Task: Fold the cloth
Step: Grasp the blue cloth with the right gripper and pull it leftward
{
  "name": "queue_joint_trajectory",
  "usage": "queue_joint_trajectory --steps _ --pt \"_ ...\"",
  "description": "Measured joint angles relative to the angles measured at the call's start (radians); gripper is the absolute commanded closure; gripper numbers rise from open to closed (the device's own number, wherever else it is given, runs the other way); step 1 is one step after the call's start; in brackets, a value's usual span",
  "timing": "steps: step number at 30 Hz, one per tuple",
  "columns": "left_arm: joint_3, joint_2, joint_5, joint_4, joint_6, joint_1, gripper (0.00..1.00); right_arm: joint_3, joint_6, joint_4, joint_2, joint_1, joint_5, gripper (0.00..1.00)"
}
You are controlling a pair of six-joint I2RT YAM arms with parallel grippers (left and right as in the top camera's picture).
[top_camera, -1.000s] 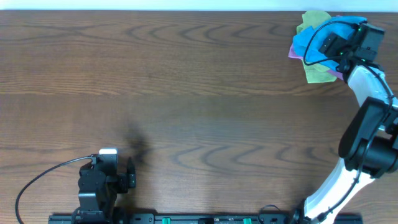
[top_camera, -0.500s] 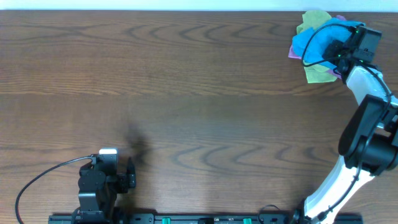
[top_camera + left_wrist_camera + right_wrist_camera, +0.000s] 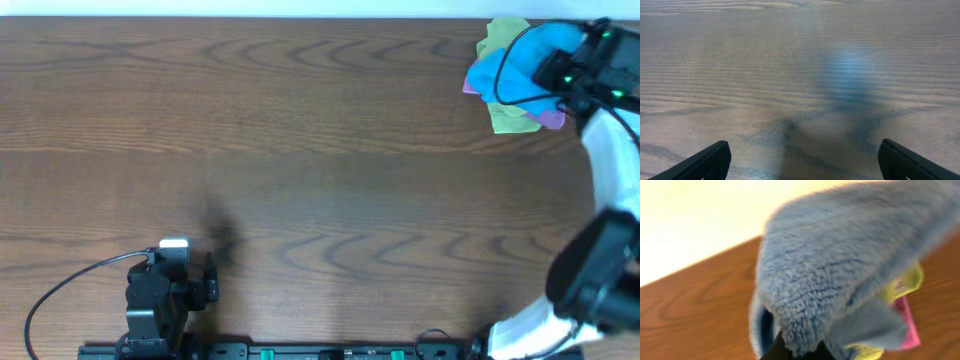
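The sky-blue cloth (image 3: 512, 68) is bunched at the table's far right, on top of two other cloths. In the right wrist view its fuzzy blue pile (image 3: 840, 270) fills the frame, lifted and draped. My right gripper (image 3: 797, 349) is shut on a fold of it, with the dark fingertips (image 3: 777, 347) pinching the blue fabric. From overhead the right gripper (image 3: 556, 72) sits at the cloth's right side. My left gripper (image 3: 208, 280) rests near the front left edge, far from the cloth. It is open (image 3: 805, 162) over bare wood.
A lime-green cloth (image 3: 508, 118) and a purple-pink cloth (image 3: 551, 119) lie under the blue one, both showing in the right wrist view as green (image 3: 902, 282) and pink (image 3: 906, 325). The table's back edge runs just behind the pile. A black cable (image 3: 60, 290) loops by the left arm.
My right gripper has shut on the blue cloth and drawn back to the right, raising the fabric. The left arm has not moved.
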Motion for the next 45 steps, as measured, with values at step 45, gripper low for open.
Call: queue_joint_trajectory --steps 45 --pt "0.0 0.0 0.0 0.0 0.0 0.0 0.05 0.011 -0.157 -0.908 -0.377 0.625 0.012 0.99"
